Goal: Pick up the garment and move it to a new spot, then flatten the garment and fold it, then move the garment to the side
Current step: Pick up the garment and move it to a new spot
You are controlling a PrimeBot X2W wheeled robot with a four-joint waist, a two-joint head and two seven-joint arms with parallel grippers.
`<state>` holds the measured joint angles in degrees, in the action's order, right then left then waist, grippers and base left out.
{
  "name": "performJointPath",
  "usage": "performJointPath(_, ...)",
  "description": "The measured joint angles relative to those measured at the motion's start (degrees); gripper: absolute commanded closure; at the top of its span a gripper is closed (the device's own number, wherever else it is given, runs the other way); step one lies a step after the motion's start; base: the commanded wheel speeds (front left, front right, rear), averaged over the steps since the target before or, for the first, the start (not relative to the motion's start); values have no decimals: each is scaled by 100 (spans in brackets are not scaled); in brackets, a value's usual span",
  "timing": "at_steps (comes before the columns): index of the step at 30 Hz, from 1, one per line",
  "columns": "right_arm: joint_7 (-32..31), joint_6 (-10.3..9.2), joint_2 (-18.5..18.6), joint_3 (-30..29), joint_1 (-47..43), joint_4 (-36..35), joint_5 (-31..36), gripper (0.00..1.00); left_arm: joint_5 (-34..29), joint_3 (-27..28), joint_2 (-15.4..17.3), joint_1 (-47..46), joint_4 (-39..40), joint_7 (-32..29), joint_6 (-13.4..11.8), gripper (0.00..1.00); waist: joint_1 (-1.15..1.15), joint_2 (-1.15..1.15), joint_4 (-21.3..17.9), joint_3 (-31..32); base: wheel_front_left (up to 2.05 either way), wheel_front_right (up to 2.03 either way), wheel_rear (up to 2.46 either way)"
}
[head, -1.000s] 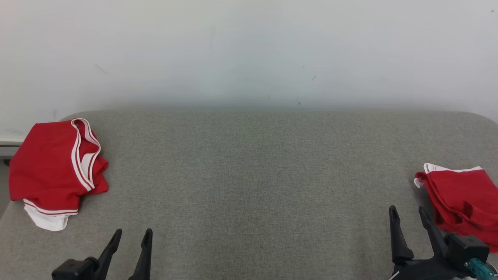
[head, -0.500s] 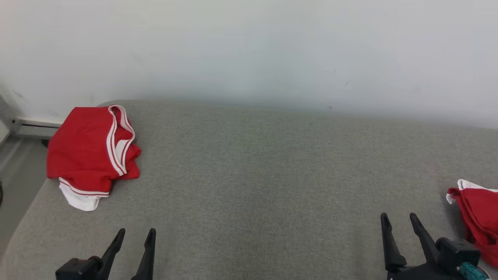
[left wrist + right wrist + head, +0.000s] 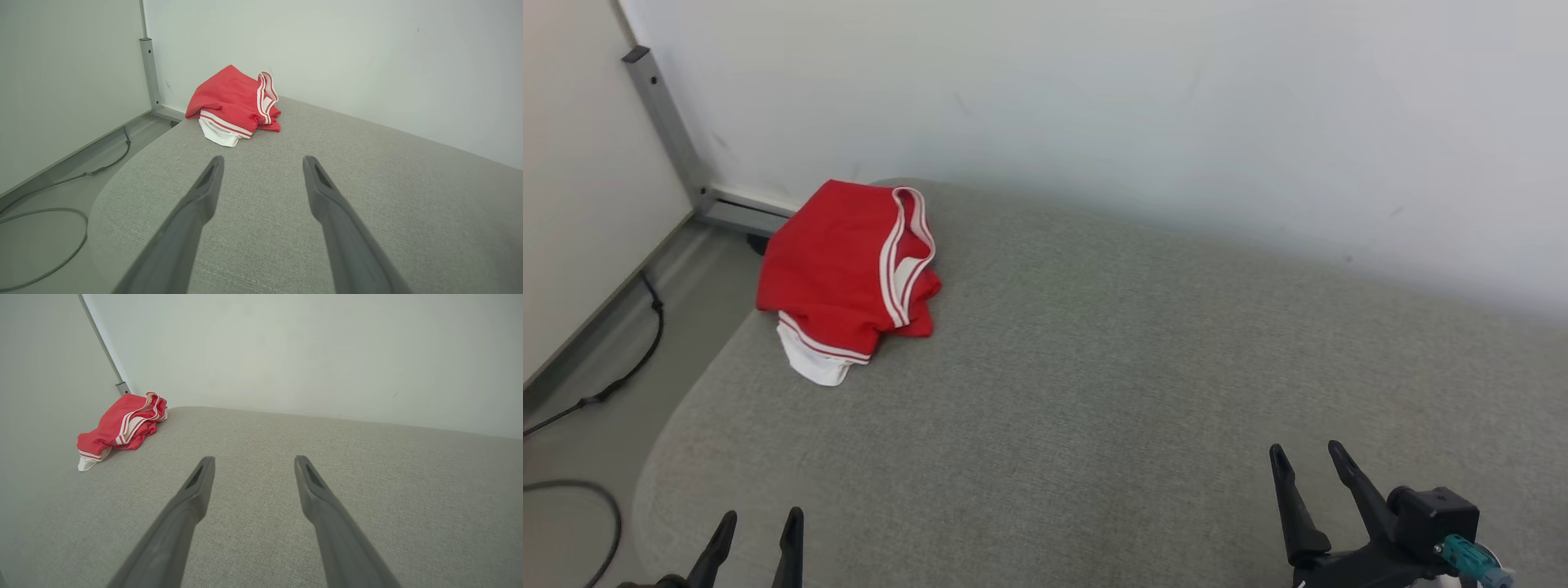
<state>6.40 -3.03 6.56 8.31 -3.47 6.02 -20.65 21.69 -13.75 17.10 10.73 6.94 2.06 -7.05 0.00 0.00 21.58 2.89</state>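
garment (image 3: pixel 837 273) | red, white-striped trim | crumpled heap | far-left corner of grey surface (image 3: pixel 1094 392)

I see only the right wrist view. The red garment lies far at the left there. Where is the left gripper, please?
Observer: In the head view the left gripper is at the lower left, over the grey cushion, jaws open, well apart from the red garment.
Operator: Is anything on the ground at that side?
Observer: Yes, a dark cable lies on the floor, left of the cushion.
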Motion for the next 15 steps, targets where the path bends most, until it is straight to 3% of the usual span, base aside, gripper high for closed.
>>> performJointPath(8, -118, 9, 10, 80, 331, -23, 69, 0, 0, 202, -51, 54, 116, 52, -1, 0, 0, 0, 604, -165, 0, 0, 0)
performJointPath(15, -187, 53, 23, 137, 435, 124, 78, 0, -1, 265, -165, 60, 147, 57, -2, 0, 0, 0, 859, -358, 0, 0, 0)
